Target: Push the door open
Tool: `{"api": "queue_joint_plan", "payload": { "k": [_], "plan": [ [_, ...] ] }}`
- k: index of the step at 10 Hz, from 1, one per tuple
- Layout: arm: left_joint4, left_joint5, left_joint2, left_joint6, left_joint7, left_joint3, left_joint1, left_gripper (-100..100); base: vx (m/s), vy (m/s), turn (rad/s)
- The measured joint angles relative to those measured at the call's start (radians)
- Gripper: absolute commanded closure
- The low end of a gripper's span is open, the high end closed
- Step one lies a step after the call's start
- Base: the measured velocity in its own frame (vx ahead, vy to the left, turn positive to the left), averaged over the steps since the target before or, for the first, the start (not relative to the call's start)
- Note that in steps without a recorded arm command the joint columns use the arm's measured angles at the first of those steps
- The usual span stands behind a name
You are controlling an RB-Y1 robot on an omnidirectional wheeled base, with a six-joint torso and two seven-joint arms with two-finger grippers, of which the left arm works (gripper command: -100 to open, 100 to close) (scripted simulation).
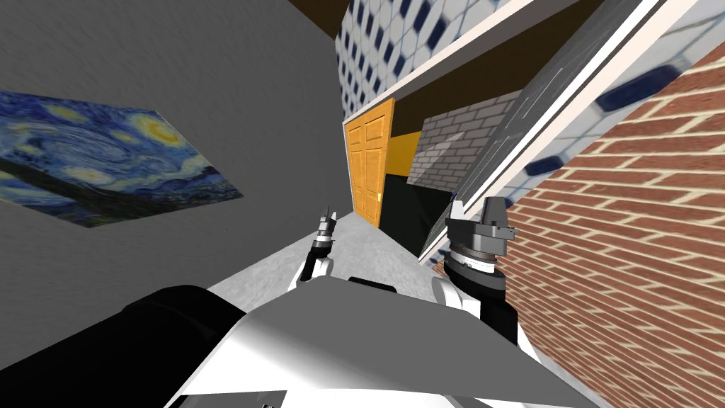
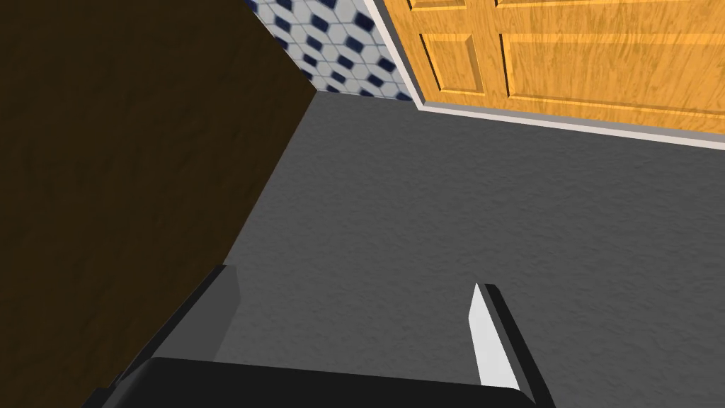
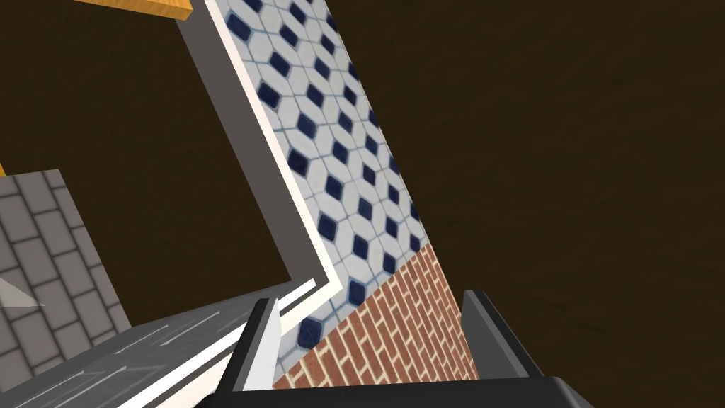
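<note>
Two claws stand ahead in a narrow hall. The right claw [image 1: 475, 203] is spread wide and holds nothing. The grey door [image 1: 499, 145], a slab scored with pale lines, angles off its white frame [image 3: 275, 142] and lies just beside the finger nearer the left claw, stretching on ahead of it. Whether blade and slab touch I cannot tell. A brick wall [image 1: 623, 234] runs along that claw's other side. The left claw [image 1: 328, 212] is likewise spread wide and empty, aimed over grey floor [image 2: 425, 212] toward an orange panelled door [image 1: 368, 163] well beyond both claws, with a black area [image 1: 407, 212] beside it.
</note>
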Motion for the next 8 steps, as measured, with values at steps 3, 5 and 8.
{"api": "queue_joint_plan", "payload": {
  "k": [3,5,8],
  "plan": [
    [0.066,-0.014,0.005,-0.021,0.011,-0.016,-0.024,-100,0.134,0.014,-0.022],
    [0.114,-0.023,0.010,-0.029,0.021,-0.024,-0.049,-100,0.115,0.019,-0.020],
    [0.157,-0.034,0.015,-0.036,0.033,-0.036,-0.067,-100,0.099,0.009,-0.017]
  ]
}}
